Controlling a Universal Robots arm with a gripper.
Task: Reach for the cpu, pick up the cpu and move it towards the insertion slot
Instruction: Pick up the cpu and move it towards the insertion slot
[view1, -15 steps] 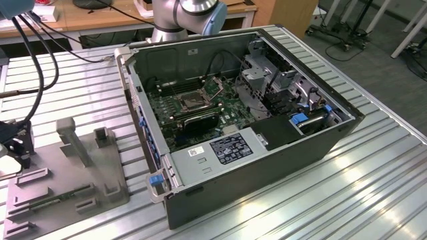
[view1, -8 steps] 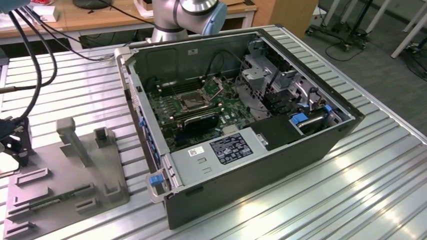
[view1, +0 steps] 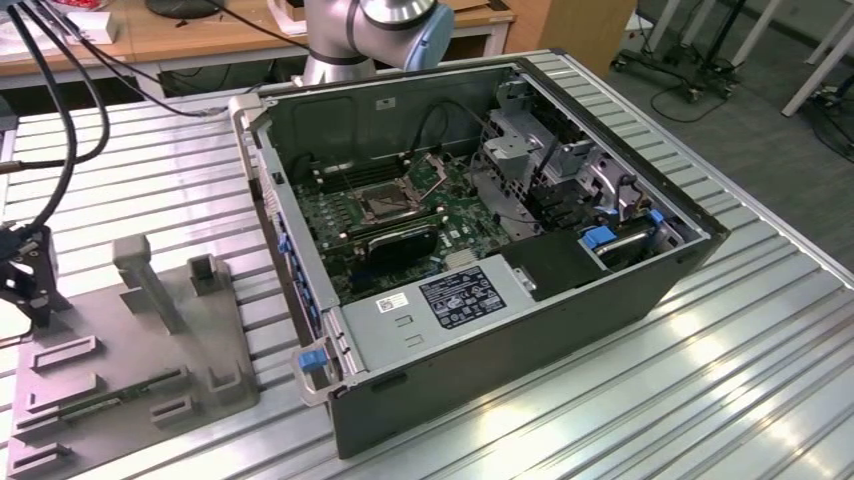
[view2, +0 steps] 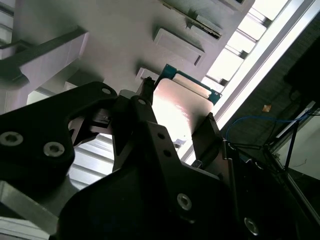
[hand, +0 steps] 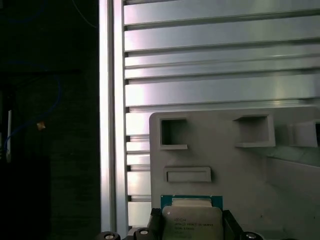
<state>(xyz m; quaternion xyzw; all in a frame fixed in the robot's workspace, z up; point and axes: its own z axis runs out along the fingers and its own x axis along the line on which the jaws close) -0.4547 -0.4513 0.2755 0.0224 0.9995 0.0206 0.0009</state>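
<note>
**Item:** cpu (hand: 192, 223), silvery lid, green edge.
**Held by:** pincer (hand: 192, 216), whose dark fingers (hand: 155, 220) press two opp. sides of the cpu, i.e. clamped on it, as seen in both wrist views.
**Loc.:** over grey tray (view1: 134, 385) on slatted bench (view1: 747, 380), at exterior view's left. Can't tell if it's clear of the tray.
**Insertion slot** (view1: 383, 205): on board inside open PC case (view1: 534, 330), to exterior view's right, well apart from cpu.

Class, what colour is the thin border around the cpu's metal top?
Teal (blue-green), edging the silvery top of the cpu; it shows best in the first wrist view.
</note>
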